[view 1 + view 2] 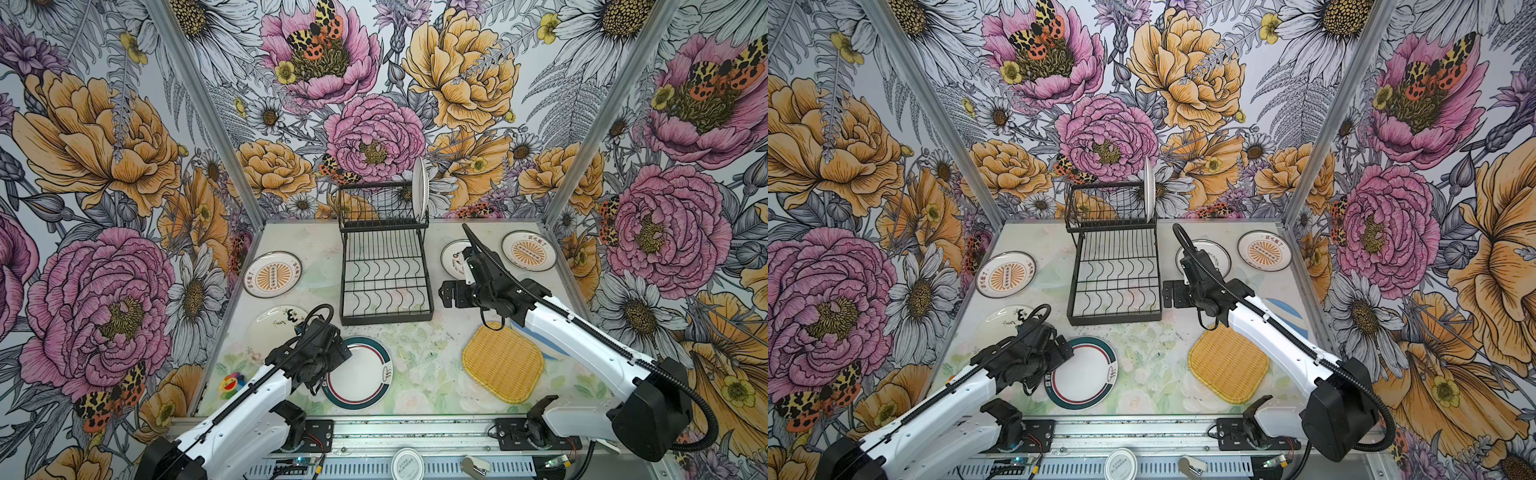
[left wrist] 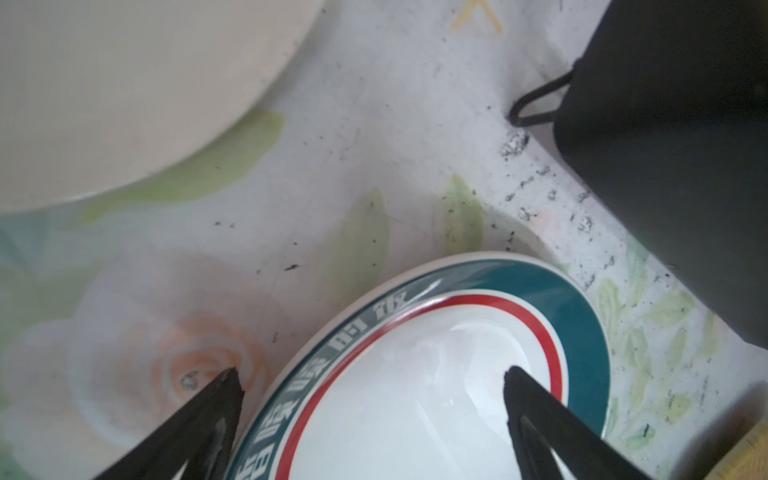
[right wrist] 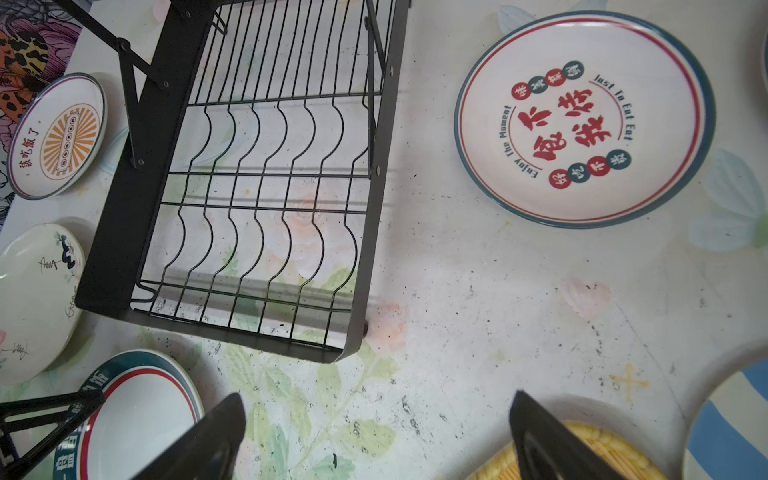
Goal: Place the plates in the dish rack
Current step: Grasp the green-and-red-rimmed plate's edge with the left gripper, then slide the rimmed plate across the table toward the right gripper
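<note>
The left hand (image 2: 372,374) is open, straddling the rim of the teal-rimmed plate (image 2: 415,399) on the table (image 2: 374,145), perhaps touching it. The right hand (image 3: 378,397) hangs open near the dish rack (image 1: 386,320), whose upper tier holds one upright white plate (image 1: 420,187).

rack (image 1: 386,319), 1 plate (image 1: 419,189) upright, rest flat
</note>
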You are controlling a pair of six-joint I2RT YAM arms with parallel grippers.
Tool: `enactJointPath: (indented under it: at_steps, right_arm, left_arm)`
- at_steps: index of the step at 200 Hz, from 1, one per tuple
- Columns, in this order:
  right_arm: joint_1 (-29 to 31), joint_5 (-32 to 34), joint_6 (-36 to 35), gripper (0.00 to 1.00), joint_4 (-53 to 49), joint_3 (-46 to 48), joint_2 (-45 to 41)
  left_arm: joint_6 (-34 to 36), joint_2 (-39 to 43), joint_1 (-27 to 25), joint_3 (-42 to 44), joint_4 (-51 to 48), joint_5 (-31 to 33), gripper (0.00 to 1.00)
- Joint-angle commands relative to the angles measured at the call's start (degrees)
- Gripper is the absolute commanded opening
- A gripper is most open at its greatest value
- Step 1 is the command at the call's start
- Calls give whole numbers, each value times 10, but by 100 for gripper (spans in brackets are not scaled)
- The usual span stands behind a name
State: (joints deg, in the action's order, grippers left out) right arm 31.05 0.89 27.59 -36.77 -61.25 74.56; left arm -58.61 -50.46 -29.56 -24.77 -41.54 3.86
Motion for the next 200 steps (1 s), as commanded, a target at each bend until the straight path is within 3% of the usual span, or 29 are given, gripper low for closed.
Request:
enactJointPath:
  at_steps: [1, 55, 88, 135, 166, 200]
  right_arm:
    - [-5, -10, 6, 99, 15, 2, -20]
    - [-8, -22, 6, 99, 15, 6, -23]
    - [-17, -50, 1, 99, 15, 15, -26]
    - [-38, -101, -12, 99, 15, 28, -27]
    - [-52, -131, -22, 99, 15, 27, -23]
    - [-74, -186, -35, 99, 15, 33, -21]
  left_arm:
    - [-3, -28, -30, -25, 70, -22, 98]
    - [25, -123, -82, -60, 145, -64, 98]
    - [68, -108, -55, -43, 132, -104, 95]
    - [79, -35, -12, 8, 129, -150, 80]
    - [65, -13, -9, 33, 133, -154, 66]
    - [47, 7, -8, 62, 162, -175, 58]
